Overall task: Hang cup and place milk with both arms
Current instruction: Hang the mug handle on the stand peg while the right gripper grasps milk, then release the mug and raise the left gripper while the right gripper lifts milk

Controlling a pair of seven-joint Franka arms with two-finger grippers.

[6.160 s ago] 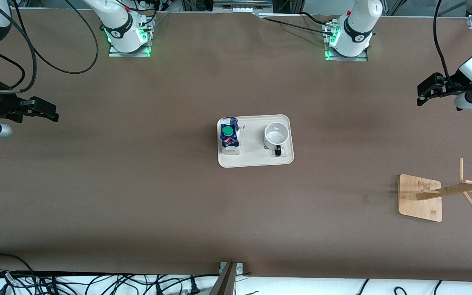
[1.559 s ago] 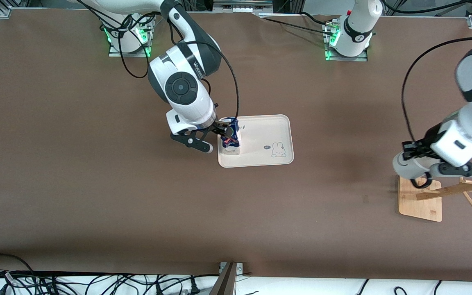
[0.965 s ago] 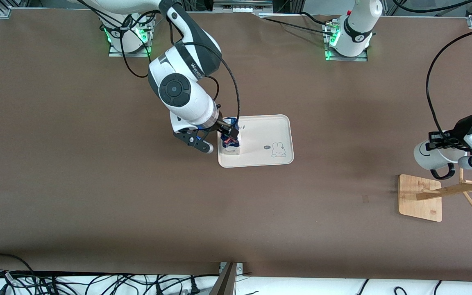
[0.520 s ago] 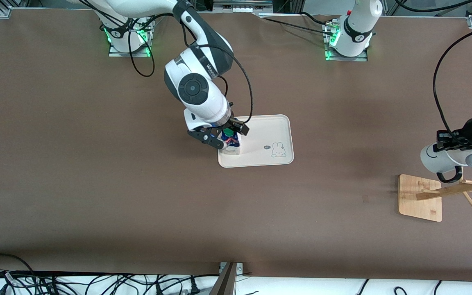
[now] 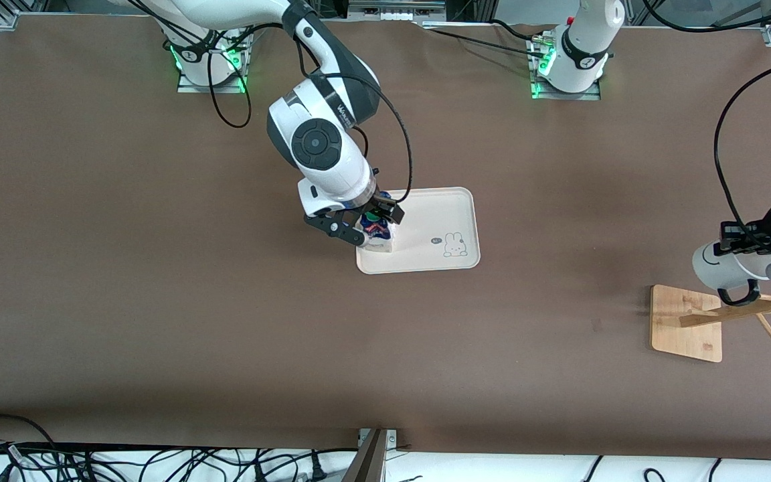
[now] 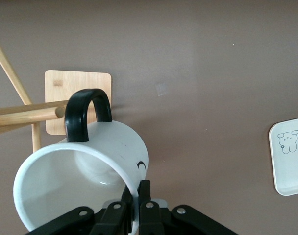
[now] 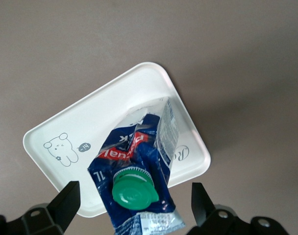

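Note:
The cup (image 6: 85,181), white with a black handle (image 6: 86,117), hangs tilted from my left gripper (image 6: 136,198), which is shut on its rim. Its handle is level with the tip of a peg (image 6: 29,116) of the wooden rack. In the front view the cup (image 5: 720,262) is mostly beyond the far right corner of the rack's base (image 5: 683,328). The milk (image 7: 139,166), a blue carton with a green cap (image 7: 133,192), stands on the white tray (image 7: 110,122). My right gripper (image 7: 134,205) is open, one finger on each side of the carton (image 5: 377,231), not touching it.
The wooden rack (image 5: 747,309) stands toward the left arm's end of the table, nearer the front camera than the tray (image 5: 429,214). The tray's bare part carries a small rabbit drawing (image 5: 453,245). Cables lie along the table's front edge.
My left arm has carried the cup down toward the rack's peg. My right gripper has shifted over the milk and now straddles it, still open.

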